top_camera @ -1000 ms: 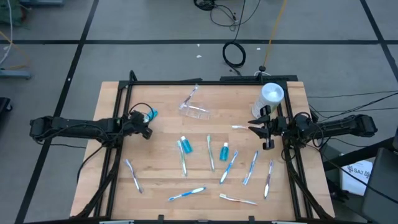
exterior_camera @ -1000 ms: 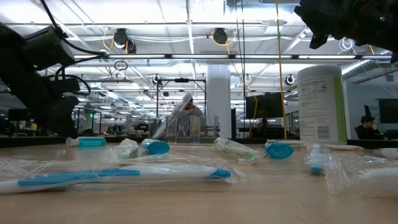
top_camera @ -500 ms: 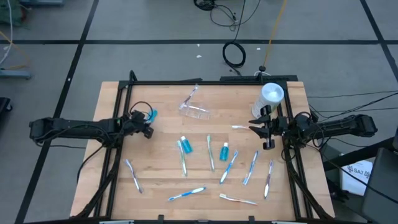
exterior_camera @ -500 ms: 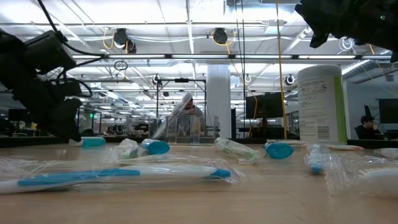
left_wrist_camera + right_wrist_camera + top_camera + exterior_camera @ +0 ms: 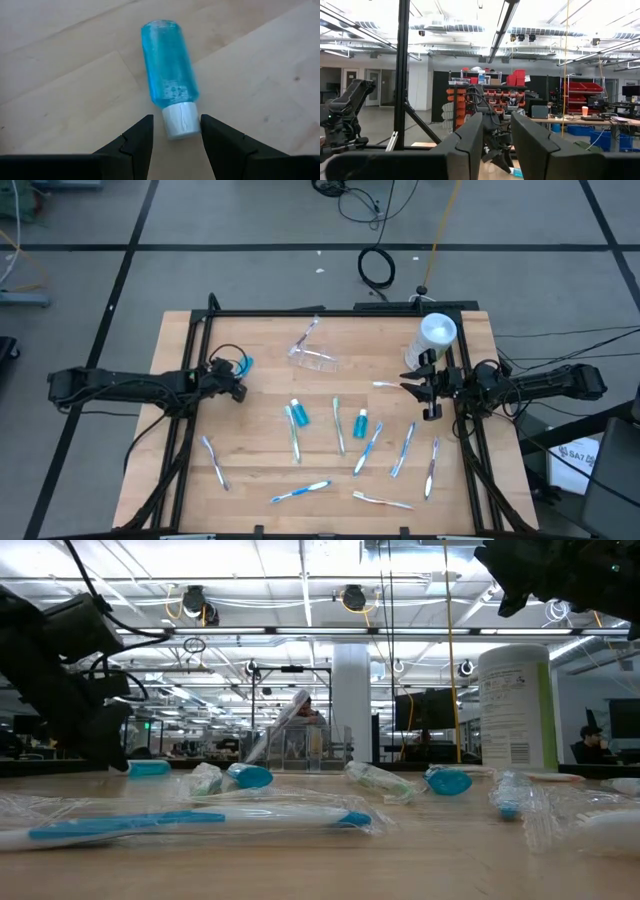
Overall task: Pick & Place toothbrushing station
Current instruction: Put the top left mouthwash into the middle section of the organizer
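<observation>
grey floor [image 5: 250, 240] with dark seams, ceiling strip lights [image 5: 300, 632], white pillar [image 5: 351, 700], red storage bins [image 5: 580, 90]

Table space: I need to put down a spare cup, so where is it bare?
Bare wood lies between the blue bottle at the left tool and the clear cup. Crowded: toothbrushes and tubes fill the middle and front right.

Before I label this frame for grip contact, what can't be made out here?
- Left gripper: open around the blue bottle's white cap; touching or not, left wrist view cannot tell.
- Right gripper: too small in high view to tell whether it holds anything.
- Toothbrush heads: blurred by wrappers, low view.
</observation>
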Robot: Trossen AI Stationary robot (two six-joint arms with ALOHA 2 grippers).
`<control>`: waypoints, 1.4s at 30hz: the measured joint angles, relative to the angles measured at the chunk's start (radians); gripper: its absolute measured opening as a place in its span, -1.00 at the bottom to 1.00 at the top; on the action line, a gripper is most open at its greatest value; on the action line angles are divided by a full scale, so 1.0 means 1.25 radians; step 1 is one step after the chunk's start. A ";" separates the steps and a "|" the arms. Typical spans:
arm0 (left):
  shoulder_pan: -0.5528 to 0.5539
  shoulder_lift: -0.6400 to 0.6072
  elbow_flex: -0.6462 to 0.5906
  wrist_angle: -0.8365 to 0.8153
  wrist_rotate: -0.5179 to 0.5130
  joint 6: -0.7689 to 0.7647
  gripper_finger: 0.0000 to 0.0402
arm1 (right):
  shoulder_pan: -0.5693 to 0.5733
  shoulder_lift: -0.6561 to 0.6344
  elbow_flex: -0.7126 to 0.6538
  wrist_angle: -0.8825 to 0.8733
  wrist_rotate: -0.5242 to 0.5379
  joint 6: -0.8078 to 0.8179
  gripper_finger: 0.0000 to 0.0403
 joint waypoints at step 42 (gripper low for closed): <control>0.000 0.071 0.001 0.060 -0.015 -0.015 -0.50 | 0.000 0.000 0.000 0.003 0.000 0.000 -0.54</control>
